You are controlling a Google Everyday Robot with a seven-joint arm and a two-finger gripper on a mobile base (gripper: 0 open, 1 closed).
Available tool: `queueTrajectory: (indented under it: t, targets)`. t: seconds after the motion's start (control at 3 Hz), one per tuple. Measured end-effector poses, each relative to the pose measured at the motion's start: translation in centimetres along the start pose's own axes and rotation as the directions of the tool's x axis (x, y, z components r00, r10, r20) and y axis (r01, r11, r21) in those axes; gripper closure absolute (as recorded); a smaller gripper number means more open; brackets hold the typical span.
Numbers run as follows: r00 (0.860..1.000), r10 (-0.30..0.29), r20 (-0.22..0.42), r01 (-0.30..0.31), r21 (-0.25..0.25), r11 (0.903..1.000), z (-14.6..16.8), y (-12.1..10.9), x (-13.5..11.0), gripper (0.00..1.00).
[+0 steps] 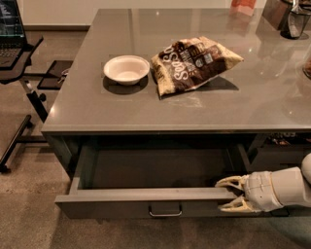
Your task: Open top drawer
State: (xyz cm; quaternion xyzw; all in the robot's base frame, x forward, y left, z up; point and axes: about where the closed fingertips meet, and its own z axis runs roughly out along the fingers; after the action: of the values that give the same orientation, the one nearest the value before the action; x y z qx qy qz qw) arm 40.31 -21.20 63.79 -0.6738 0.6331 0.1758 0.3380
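Grey desk [87, 112] w/ a glossy top fills the middle; soft light reflects on it toward 1 o'clock. The floor [29, 219] is brown-grey carpet, seen from 7 to 9 o'clock. At 10 o'clock is a black rolling stand [19, 65] w/ an open laptop [9, 29] on it. Behind it, at 11 o'clock, a pale wall [58, 9] w/ a darker baseboard. At 1 o'clock, on the far desk corner, a dark holder w/ utensils in it. The claw [221, 196] is at 4 o'clock, at the desk's front.
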Motion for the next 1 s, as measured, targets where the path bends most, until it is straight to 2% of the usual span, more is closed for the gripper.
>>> queueTrajectory:
  t: [0.33, 0.67, 1.0]
  targets:
    - [1.0, -0.001, -0.002, 0.001, 0.001, 1.0, -0.36, 0.66, 0.05, 1.0]
    - [1.0, -0.001, -0.002, 0.001, 0.001, 1.0, -0.26, 0.84, -0.22, 1.0]
    - [1.0, -0.001, -0.002, 0.001, 0.001, 1.0, -0.25, 0.84, -0.22, 0.81]
